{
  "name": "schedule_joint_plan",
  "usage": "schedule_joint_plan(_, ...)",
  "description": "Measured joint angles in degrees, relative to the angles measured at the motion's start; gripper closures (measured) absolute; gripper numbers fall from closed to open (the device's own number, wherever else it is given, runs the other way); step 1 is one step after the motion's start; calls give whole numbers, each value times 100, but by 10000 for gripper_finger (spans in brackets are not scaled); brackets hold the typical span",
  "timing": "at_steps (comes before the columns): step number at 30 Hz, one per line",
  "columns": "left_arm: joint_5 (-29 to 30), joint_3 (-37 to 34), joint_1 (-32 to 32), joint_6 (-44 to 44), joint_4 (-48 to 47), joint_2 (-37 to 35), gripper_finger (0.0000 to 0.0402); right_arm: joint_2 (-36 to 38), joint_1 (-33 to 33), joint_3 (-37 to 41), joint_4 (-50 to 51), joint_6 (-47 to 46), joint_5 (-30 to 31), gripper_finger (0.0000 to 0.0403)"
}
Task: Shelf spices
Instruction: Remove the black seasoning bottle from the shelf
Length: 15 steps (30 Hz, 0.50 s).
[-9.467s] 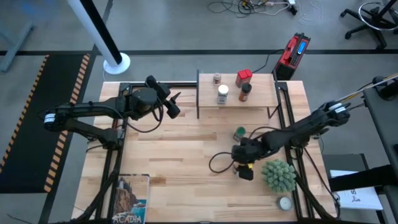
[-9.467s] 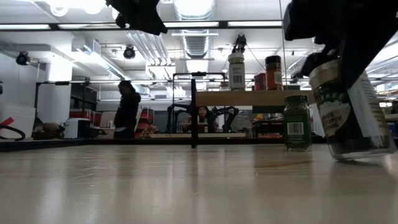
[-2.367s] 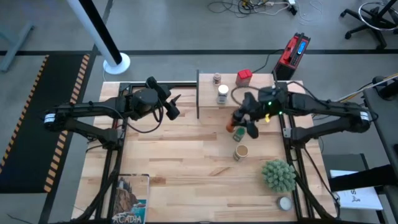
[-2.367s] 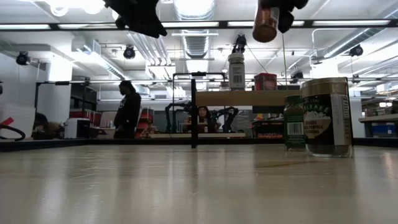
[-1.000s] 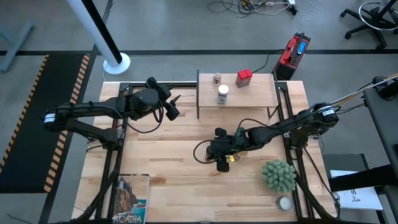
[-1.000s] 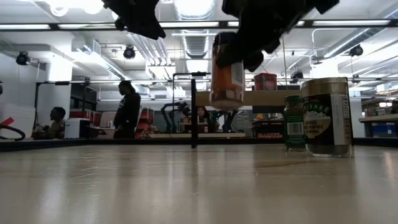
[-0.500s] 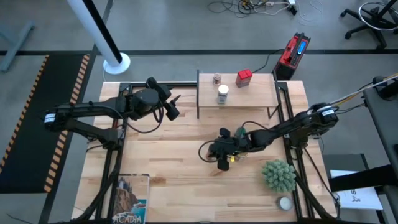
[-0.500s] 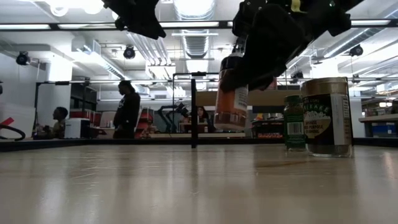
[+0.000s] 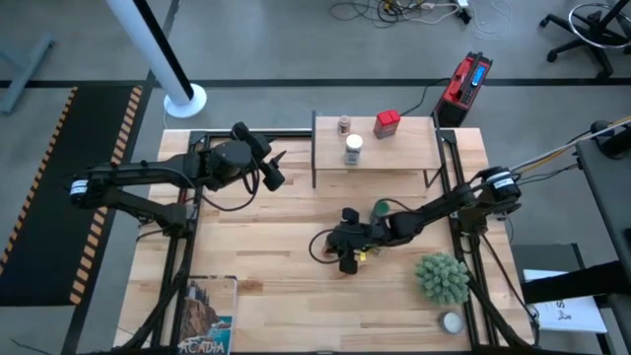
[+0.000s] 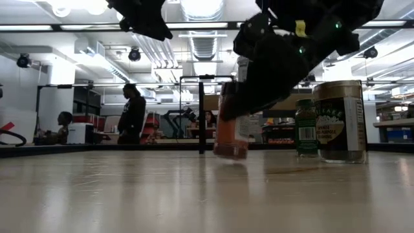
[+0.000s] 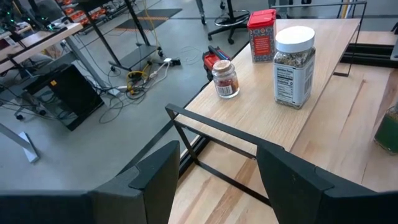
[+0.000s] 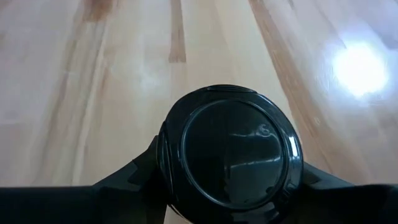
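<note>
Grey floor surrounds the wooden surface [image 9: 266, 247] seen from above, where the shelf [image 9: 394, 156] stands at the far edge carrying a small brown jar [image 9: 343, 124], a white-lidded jar [image 9: 353, 149] and a red tin [image 9: 385, 123]. From the right side the right arm reaches to mid-surface, its right end effector [image 9: 347, 247] low over the wood; a green-lidded jar [image 9: 381, 209] stands just beyond it, and a spiky green plant [image 9: 441, 278] and a flat white round tin [image 9: 452, 321] sit at the near right corner. The left end effector [image 9: 272, 168] waits at the far left, beside the shelf's left panel. Level with the wood, the right end effector [image 10: 249, 97] grips an orange spice jar [image 10: 231, 133] that leans, its base at or just above the surface; to the right stand the green-lidded jar [image 10: 308, 127] and a larger dark jar [image 10: 339, 122], with a person [image 10: 132, 113] in the room behind. The left wrist camera shows its own two fingers [image 11: 292, 186] spread apart with nothing between them, facing the shelf [image 11: 311, 118] with the red tin [image 11: 262, 35], white-lidded jar [image 11: 293, 66] and small brown jar [image 11: 225, 78]. The right wrist camera looks down on a black lid [image 12: 228, 152] clamped between that arm's fingers [image 12: 134, 177], bare wood [image 12: 124, 74] below.
</note>
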<state>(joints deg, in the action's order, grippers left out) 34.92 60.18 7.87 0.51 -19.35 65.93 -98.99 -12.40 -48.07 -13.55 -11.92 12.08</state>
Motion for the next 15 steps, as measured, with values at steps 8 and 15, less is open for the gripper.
schedule_joint_plan(8, 0, 0, 0, -2, -4, 0, 198, -136, -2, -7, -188, 15, 118, 226)
schedule_joint_plan(15, 0, 0, 0, 0, -9, 0, 198, -125, 0, -7, -137, 153, 306, 228)
